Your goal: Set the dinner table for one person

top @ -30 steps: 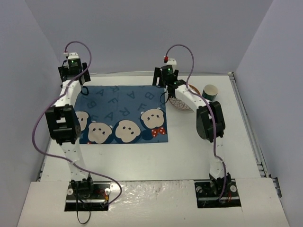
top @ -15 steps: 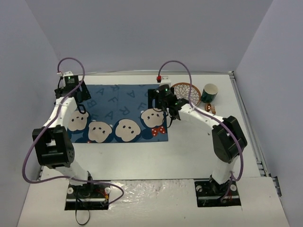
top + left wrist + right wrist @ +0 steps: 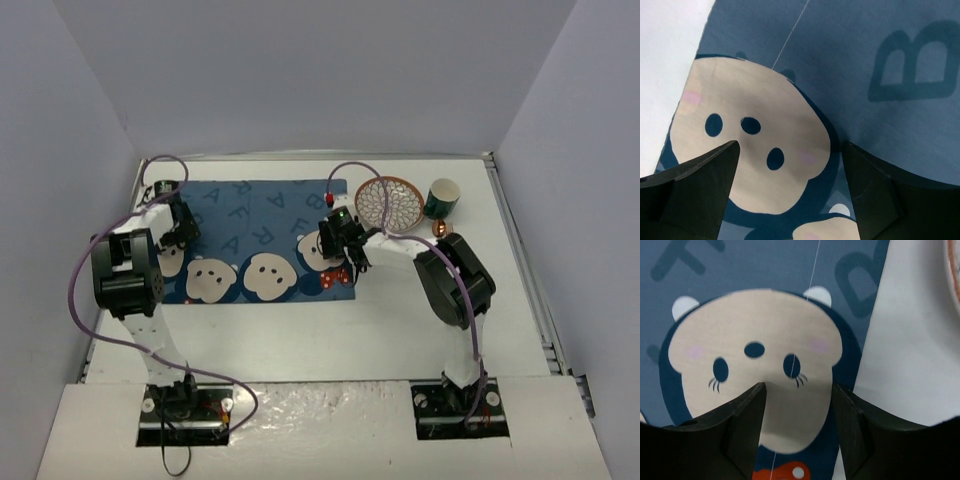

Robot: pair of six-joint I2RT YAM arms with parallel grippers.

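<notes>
White counter (image 3: 400, 330): spans the enclosure and carries everything below.
Blue bear-print placemat (image 3: 250, 215): flat, left of centre.
Patterned plate (image 3: 388, 203): just beside the mat's far right corner.
Green cup (image 3: 442, 197): right of the plate (close by).
Left tool (image 3: 791, 147), right tool (image 3: 798, 387): both released, jaws apart over bear faces.

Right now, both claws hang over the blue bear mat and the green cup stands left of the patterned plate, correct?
Not quite. The top view shows the green cup right of the patterned plate, not left. The left gripper and the right gripper do hang over the blue bear mat.
</notes>
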